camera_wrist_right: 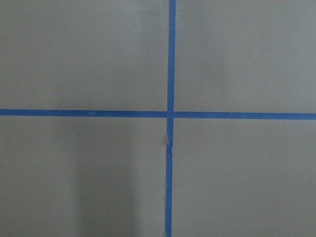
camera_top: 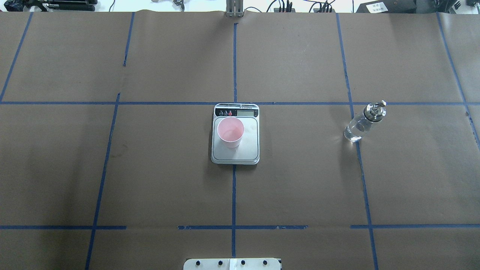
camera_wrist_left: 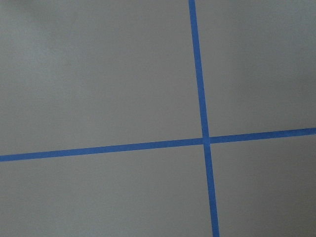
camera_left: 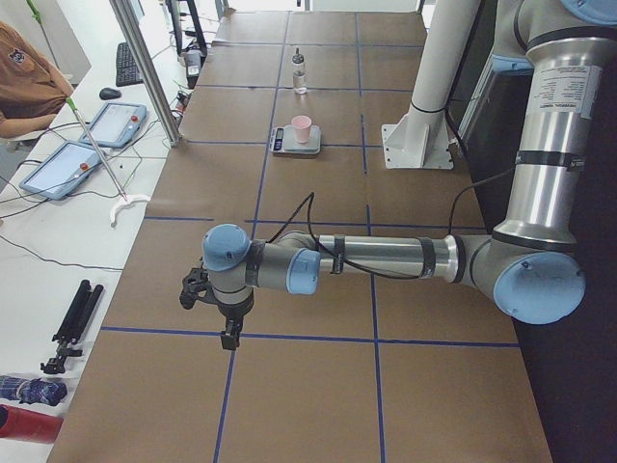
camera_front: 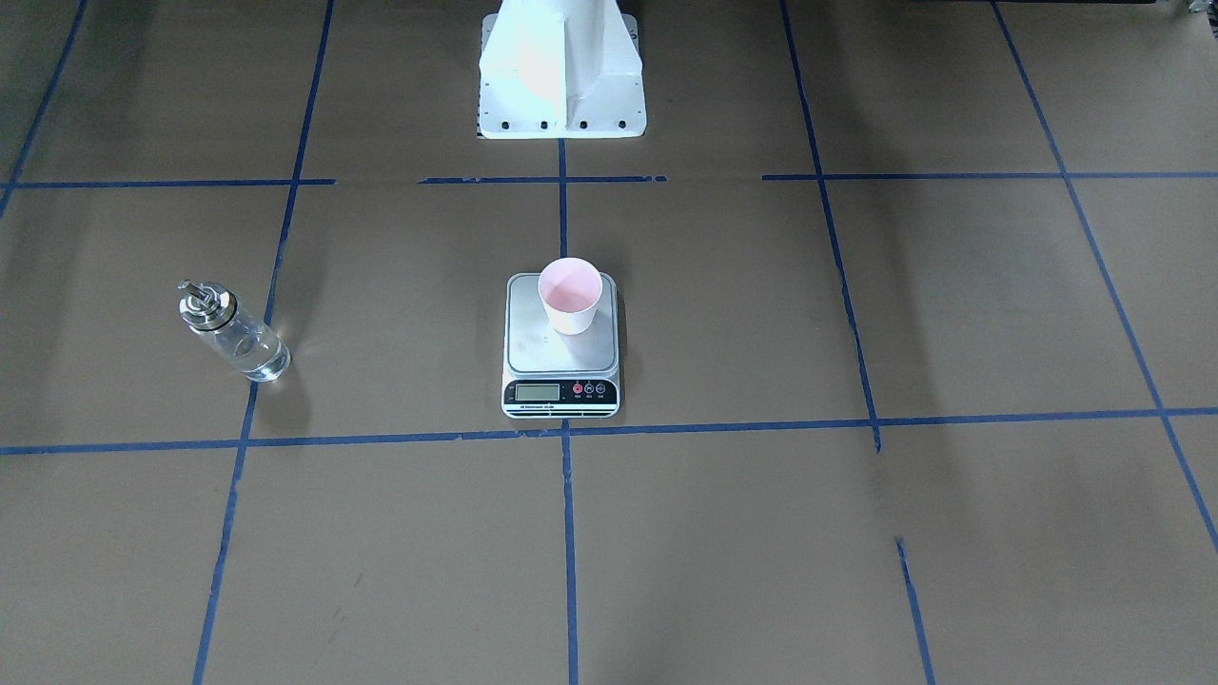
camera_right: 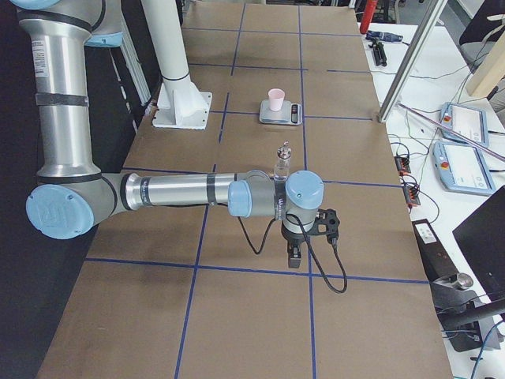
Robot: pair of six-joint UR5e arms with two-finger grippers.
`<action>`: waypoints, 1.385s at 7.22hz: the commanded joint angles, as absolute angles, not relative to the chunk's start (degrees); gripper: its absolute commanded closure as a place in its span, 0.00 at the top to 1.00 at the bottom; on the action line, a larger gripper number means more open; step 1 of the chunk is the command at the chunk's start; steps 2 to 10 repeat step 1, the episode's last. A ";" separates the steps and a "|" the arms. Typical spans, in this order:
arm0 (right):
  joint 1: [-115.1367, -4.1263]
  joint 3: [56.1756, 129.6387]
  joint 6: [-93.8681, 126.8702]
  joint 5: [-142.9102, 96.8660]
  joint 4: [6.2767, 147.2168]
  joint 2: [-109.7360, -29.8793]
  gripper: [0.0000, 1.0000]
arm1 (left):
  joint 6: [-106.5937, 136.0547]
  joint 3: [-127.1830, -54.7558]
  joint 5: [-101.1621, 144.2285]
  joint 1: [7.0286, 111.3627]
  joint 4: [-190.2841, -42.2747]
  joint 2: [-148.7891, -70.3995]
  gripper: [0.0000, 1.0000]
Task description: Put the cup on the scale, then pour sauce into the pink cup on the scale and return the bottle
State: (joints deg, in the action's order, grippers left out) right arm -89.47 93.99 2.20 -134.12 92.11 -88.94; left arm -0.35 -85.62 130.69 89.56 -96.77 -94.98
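1. The left gripper point(camera_left: 229, 333) is hanging over the table point(camera_top: 300, 180) at its left end; it holds nothing, but I cannot tell its finger spread.
2. The right gripper point(camera_right: 294, 257) is hanging over the right end, equally empty, its finger spread equally unreadable.
3. The cup point(camera_top: 230, 132) is standing upright on the scale point(camera_top: 247, 150).
4. The bottle point(camera_top: 360, 125), holding sauce point(camera_top: 352, 134), is standing well apart, rightward.

LCD reading on scale point(camera_front: 550, 354) too small to be read. Left gripper point(camera_left: 229, 335) and right gripper point(camera_right: 294, 257) shown only in side views, so jaw state cannot be told. Base of bottle point(camera_right: 282, 160) hidden behind right arm.
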 commanded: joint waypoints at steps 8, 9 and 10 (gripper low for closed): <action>-89.47 93.96 2.20 -134.21 92.11 -88.95 1.00 | -0.35 -85.61 130.69 89.56 -96.77 -95.01 1.00; -89.47 93.96 2.20 -134.21 92.11 -88.95 1.00 | -0.35 -85.61 130.69 89.56 -96.77 -95.01 1.00; -89.47 93.96 2.20 -134.21 92.11 -88.95 1.00 | -0.35 -85.61 130.69 89.56 -96.77 -95.01 1.00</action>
